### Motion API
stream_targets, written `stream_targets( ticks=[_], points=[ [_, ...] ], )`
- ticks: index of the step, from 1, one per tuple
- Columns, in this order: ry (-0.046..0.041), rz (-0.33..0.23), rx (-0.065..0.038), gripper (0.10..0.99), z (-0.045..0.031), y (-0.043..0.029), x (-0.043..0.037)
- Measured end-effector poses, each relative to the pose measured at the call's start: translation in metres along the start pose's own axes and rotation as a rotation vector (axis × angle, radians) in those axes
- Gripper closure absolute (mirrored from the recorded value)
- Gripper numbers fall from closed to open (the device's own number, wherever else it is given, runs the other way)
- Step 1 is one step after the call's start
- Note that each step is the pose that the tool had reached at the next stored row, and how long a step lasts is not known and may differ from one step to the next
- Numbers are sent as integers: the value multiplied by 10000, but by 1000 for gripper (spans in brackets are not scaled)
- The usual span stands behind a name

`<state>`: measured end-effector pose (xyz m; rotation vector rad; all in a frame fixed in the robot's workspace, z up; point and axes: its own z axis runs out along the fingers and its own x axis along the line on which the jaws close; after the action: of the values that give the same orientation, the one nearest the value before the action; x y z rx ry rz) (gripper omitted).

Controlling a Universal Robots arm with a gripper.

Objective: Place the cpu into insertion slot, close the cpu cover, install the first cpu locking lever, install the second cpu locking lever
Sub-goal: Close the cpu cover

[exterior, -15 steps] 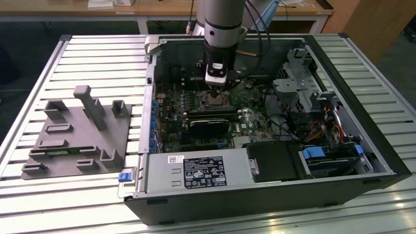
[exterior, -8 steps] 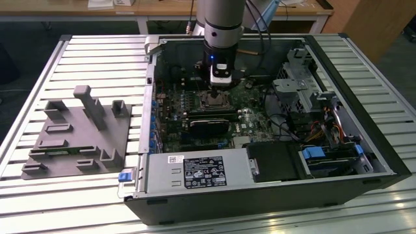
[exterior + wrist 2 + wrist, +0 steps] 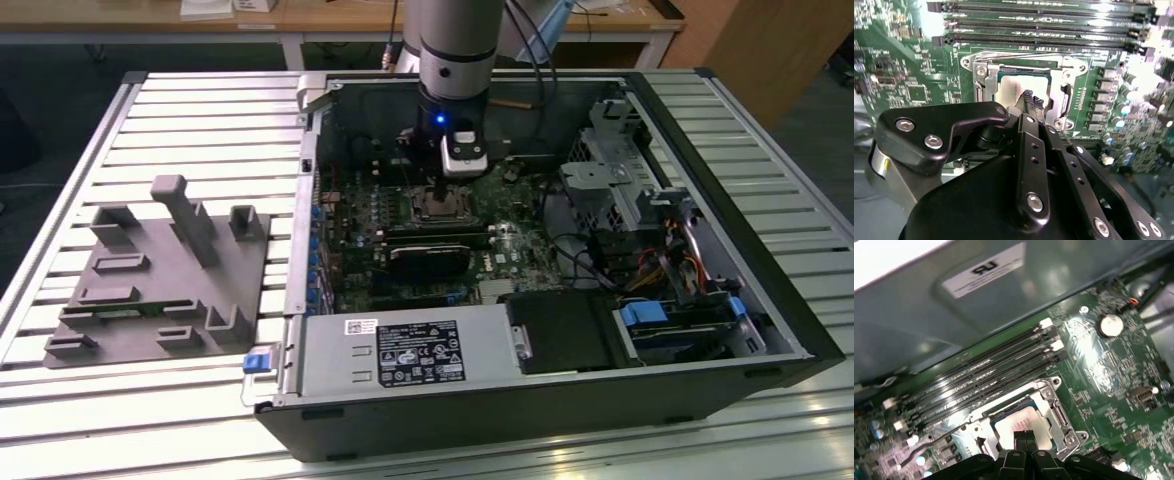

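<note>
The cpu point(image 3: 1011, 92) sits in the insertion slot point(image 3: 449, 210), its pale silver-grey top showing in both wrist views point(image 3: 1014, 422). The cpu cover point(image 3: 1074, 64) appears to lie down flat around it, its silver frame bordering the chip on all sides point(image 3: 1056, 407). A thin metal locking lever point(image 3: 949, 432) runs along one side of the socket; I cannot tell whether it is latched.

The gripper point(image 3: 1032, 98) hangs directly over the cpu with its jaws brought together and nothing between them. The dark fingertips point(image 3: 1027, 95) stand just above the chip's top, and I cannot tell whether they touch it. The first wrist view shows the same closed tips point(image 3: 1024, 436) over the chip's near edge.

Just beside the socket lie four long black memory slots point(image 3: 1044, 20) on the green motherboard point(image 3: 904, 75), and a round coin battery point(image 3: 1111, 325) sits further off.

In the exterior view the arm reaches down into the open computer case point(image 3: 534, 400), which lies on a slatted metal table point(image 3: 160, 120). The labelled power supply point(image 3: 400, 355) is at the case's near side. A grey fixture block point(image 3: 160, 280) rests on the table at the exterior view's left, well apart from the case.
</note>
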<state>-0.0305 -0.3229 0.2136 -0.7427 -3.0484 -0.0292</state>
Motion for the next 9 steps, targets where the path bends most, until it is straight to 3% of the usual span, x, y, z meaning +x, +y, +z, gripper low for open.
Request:
stream_targets(
  ticks=[9],
  points=[
    [23,-1633,13,980,16,-1,0]
  ],
)
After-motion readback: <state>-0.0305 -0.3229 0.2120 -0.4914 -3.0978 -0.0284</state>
